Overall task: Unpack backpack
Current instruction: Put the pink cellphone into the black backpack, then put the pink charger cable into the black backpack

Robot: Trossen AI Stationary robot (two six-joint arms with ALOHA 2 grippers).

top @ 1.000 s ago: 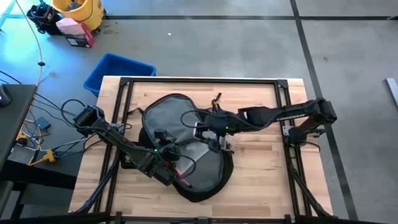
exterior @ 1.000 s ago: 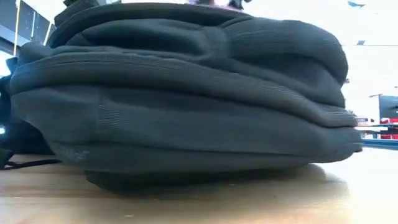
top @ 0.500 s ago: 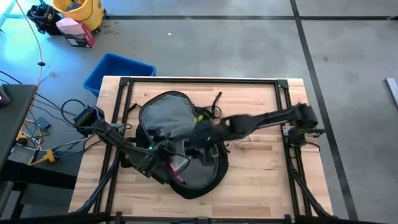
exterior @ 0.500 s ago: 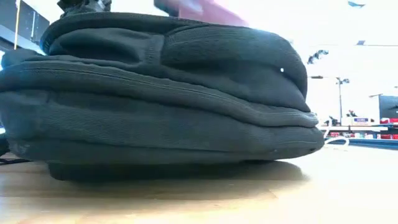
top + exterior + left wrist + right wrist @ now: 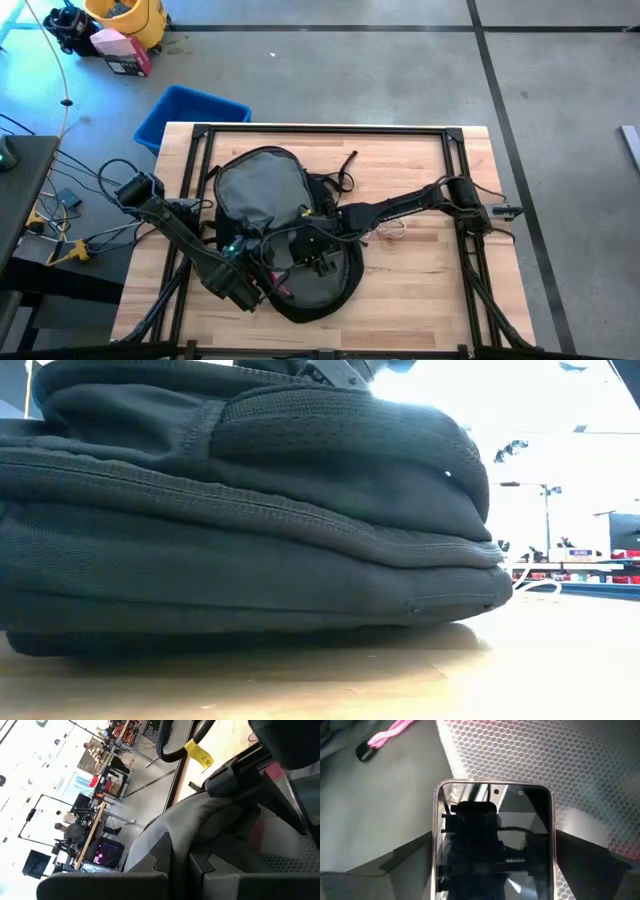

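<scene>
Pale wooden table (image 5: 420,270) is carrying the soft, floppy black fabric backpack (image 5: 262,185); right hand (image 5: 318,262), fingers spread, is straddling a rigid, slippery glass-fronted phone (image 5: 493,845) around six o'clock, while left hand (image 5: 262,285) is sitting pinched together at seven.

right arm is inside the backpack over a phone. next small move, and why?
Probably close the right gripper on the phone: its open fingers already sit on either side of it, inside the backpack. The left gripper is shut on the bag's edge.
</scene>
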